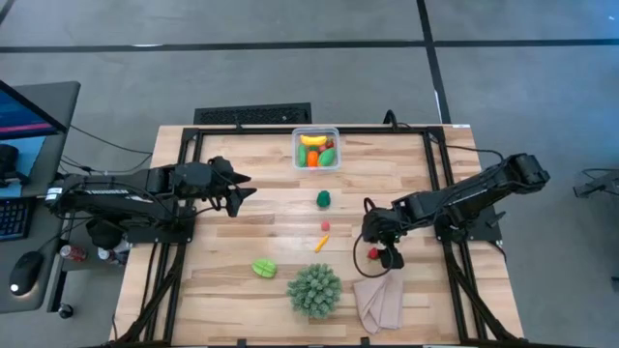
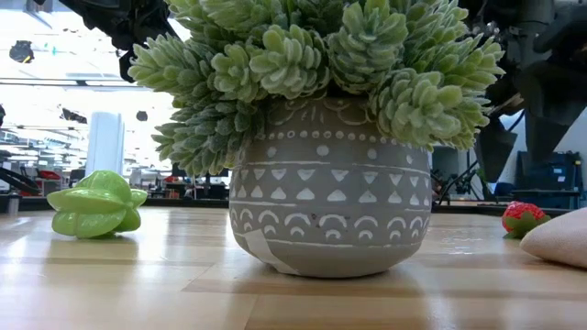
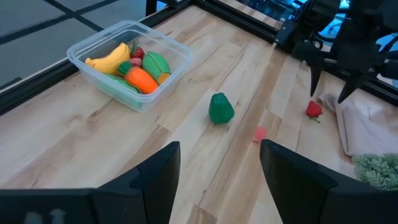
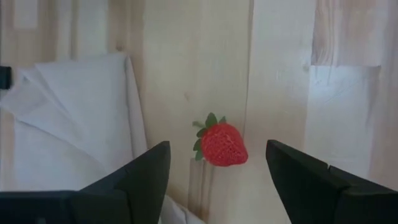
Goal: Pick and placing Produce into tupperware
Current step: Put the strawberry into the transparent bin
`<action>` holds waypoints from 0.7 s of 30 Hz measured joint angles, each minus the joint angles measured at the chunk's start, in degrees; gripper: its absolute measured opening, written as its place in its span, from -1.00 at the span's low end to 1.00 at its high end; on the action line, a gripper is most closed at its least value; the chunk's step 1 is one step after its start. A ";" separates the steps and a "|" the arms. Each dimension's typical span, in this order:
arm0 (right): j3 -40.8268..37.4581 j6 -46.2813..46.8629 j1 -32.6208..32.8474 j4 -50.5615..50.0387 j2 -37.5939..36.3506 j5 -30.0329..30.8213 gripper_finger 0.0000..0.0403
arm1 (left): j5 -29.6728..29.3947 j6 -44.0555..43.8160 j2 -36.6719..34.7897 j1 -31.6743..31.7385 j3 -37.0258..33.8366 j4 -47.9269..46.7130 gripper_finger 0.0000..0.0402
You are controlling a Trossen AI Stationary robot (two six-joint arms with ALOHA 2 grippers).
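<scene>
While above the bare table, right claw (image 4: 217,177) spread wide around loose strawberry (image 4: 222,144), beside cloth (image 4: 68,118).

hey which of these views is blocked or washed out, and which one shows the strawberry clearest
Low view: the potted plant fills the frame, and the bright room behind is washed out. Right wrist view: the strawberry is sharp between the open right tool fingers. High view: even lighting, strawberry tiny.

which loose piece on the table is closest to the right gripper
The red strawberry, lying on the wood directly under the open right gripper, beside the beige cloth; the other loose pieces lie farther left.
</scene>
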 joint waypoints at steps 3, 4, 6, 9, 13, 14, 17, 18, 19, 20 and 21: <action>0.00 0.02 0.00 0.33 1.58 -0.10 0.29 | -0.38 0.07 0.00 0.00 0.00 -0.08 0.06; 0.02 0.00 0.00 0.35 2.33 -0.25 0.29 | -0.39 0.21 0.00 0.00 0.00 -0.08 0.06; 0.00 0.04 0.00 0.15 3.67 -0.37 0.29 | -0.42 0.22 -0.02 0.00 -0.15 0.04 0.06; 0.00 0.09 -0.39 0.32 5.15 -0.72 0.29 | -0.41 0.22 0.00 0.00 -0.24 -0.48 0.06; 0.00 0.04 -0.39 0.77 6.59 -0.81 0.29 | -0.43 0.22 0.00 0.00 -0.24 -0.50 0.06; 0.00 0.07 -0.39 1.00 6.87 -0.81 0.29 | -0.43 0.22 -0.01 0.00 -0.24 -0.47 0.06; 0.00 0.07 -0.37 1.77 7.92 -0.86 0.29 | -0.45 0.20 0.00 0.00 -0.24 -0.49 0.06; 0.00 0.07 -0.37 1.58 8.14 -0.86 0.29 | -0.45 0.20 -0.02 0.00 -0.25 -0.52 0.06; 0.00 0.07 -0.37 1.95 8.49 -0.87 0.29 | -0.46 0.20 -0.01 0.00 -0.26 -0.50 0.06; 0.00 0.07 -0.39 2.26 8.75 -0.85 0.29 | -0.47 0.19 -0.01 0.00 -0.26 -0.51 0.06; -0.02 0.08 -0.39 1.92 8.77 -0.85 0.29 | -0.48 0.17 -0.01 0.00 -0.26 -0.65 0.06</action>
